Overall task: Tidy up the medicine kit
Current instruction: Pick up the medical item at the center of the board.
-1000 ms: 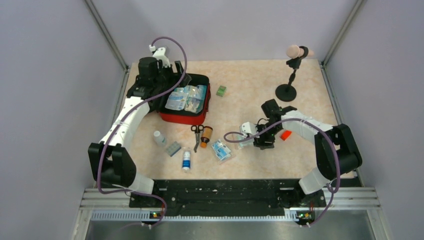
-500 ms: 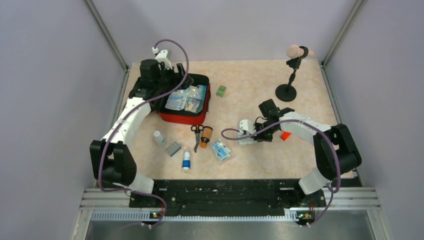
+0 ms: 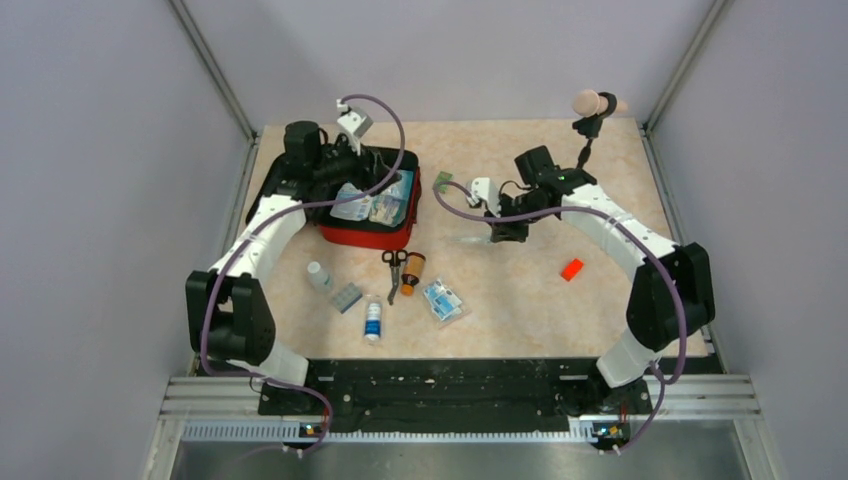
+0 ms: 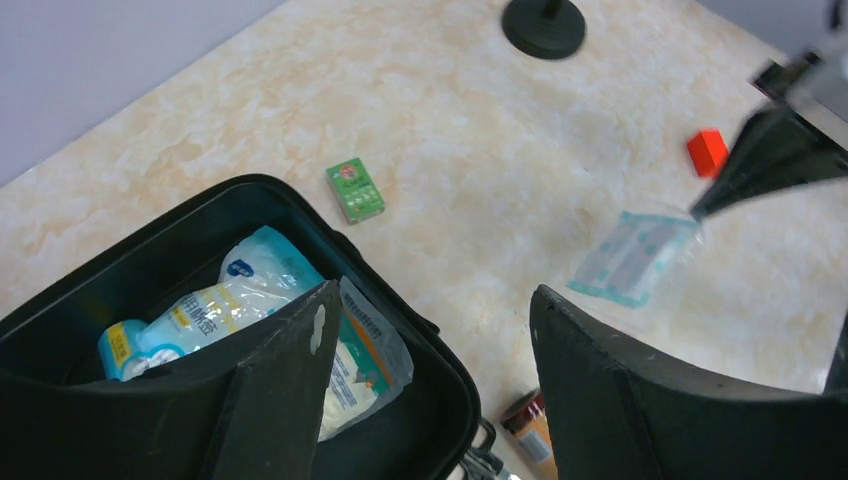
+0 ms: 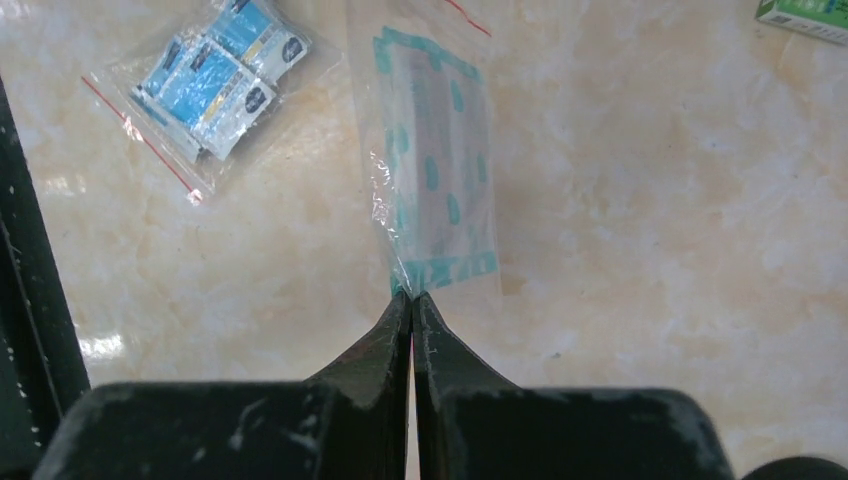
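The medicine kit (image 3: pixel 364 236), a red pouch with black lining, lies open at the back left with plastic packets (image 4: pixel 250 295) inside. My left gripper (image 3: pixel 345 168) hovers over its far side, open and holding nothing; in the left wrist view its gripper (image 4: pixel 432 295) straddles the kit's black rim (image 4: pixel 440 365). My right gripper (image 3: pixel 503 226) hangs above the table to the right of the kit, shut on the edge of a clear teal-printed packet (image 5: pixel 435 170). That packet (image 4: pixel 632 258) dangles from the gripper (image 5: pixel 411 296) just over the table.
A green box (image 3: pixel 442 181) lies right of the kit. Scissors (image 3: pixel 393 268), an orange bottle (image 3: pixel 412 268), a bag of blue sachets (image 3: pixel 442 299), a white bottle (image 3: pixel 319 276), a blister pack (image 3: pixel 346 297) and a tube (image 3: pixel 373 320) lie in front. An orange-red block (image 3: pixel 571 269) sits right; a black stand (image 3: pixel 590 110) stands behind.
My right gripper shut on the teal packet, lifted it and carried it back and left toward the kit. My left gripper shifted right over the kit and narrowed slightly.
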